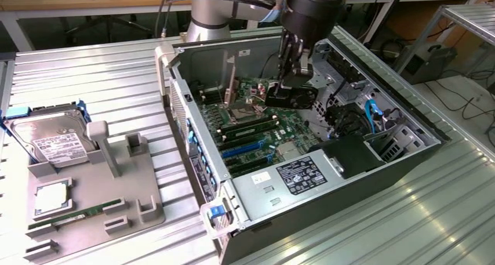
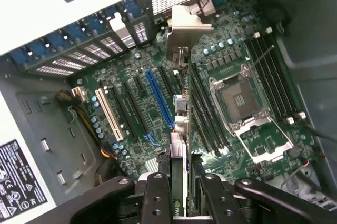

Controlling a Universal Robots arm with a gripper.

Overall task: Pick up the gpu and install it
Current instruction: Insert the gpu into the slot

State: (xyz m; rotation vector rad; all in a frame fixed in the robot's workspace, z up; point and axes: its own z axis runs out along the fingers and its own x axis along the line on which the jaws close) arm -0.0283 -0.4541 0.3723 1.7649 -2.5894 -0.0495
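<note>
Silver bracket leading, the gpu hung edge-down above the motherboard. My gripper had it by the near end, jaws partway closed and clamped on the card's broad faces. I held it upright so its connector edge faced the motherboard, near that board's long blue slot, with the bracket towards the case's rear slot covers. By my judgement it was not seated.

Bright light glares off the ribbed metal table, while the inside of the computer case lies shadowed.
</note>
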